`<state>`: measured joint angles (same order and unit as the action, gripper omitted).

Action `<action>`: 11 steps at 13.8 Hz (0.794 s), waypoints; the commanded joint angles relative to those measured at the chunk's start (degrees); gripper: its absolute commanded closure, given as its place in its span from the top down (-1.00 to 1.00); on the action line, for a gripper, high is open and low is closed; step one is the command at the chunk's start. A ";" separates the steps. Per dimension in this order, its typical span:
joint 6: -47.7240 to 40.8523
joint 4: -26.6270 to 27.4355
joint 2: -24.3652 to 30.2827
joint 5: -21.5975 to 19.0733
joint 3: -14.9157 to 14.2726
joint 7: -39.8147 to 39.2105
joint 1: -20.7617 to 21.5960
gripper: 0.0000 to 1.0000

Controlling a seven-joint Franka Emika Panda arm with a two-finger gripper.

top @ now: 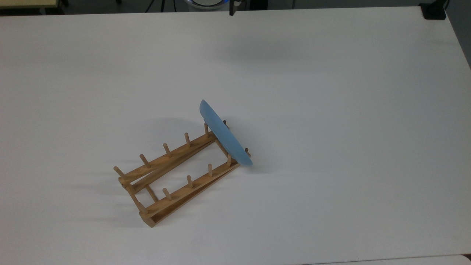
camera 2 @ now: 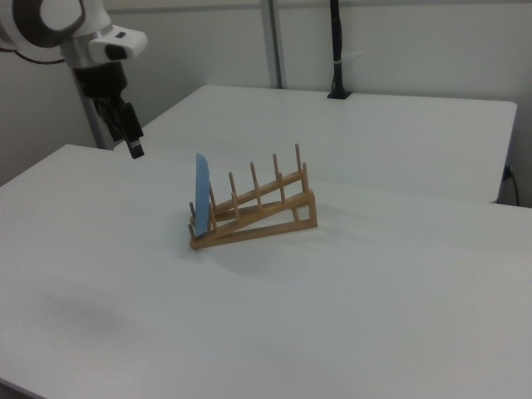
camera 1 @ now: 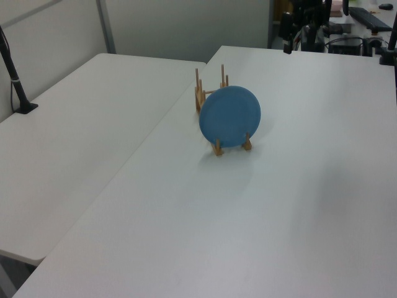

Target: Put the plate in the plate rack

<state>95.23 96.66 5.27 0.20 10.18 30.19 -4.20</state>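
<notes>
The round, glossy light-blue plate is stood on edge in the end slot of the light-brown wooden pegged rack on a white table. The black two-finger gripper is held at ten o'clock in the right view, well apart, nothing held; it is fully open.

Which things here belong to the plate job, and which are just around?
Job:
- plate, upright in the end slot of the rack
- plate rack, on the table
- gripper, away from the rack

Just around:
- white table under the rack
- second white table alongside
- black post at the far table edge in the right view
</notes>
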 commanded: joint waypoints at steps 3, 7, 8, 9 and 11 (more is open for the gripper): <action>3.90 1.07 0.10 -4.68 -10.70 -32.68 3.41 1.00; 4.88 0.64 -0.86 -2.76 -12.29 -36.44 3.49 1.00; 4.70 0.55 -1.13 -2.40 -12.29 -36.34 3.41 1.00; 4.79 0.55 -1.22 -2.31 -12.29 -36.34 3.41 1.00; 4.96 0.46 -1.40 -2.31 -12.29 -36.26 3.32 1.00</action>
<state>98.81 96.81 4.10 -3.03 -1.35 -5.25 -1.97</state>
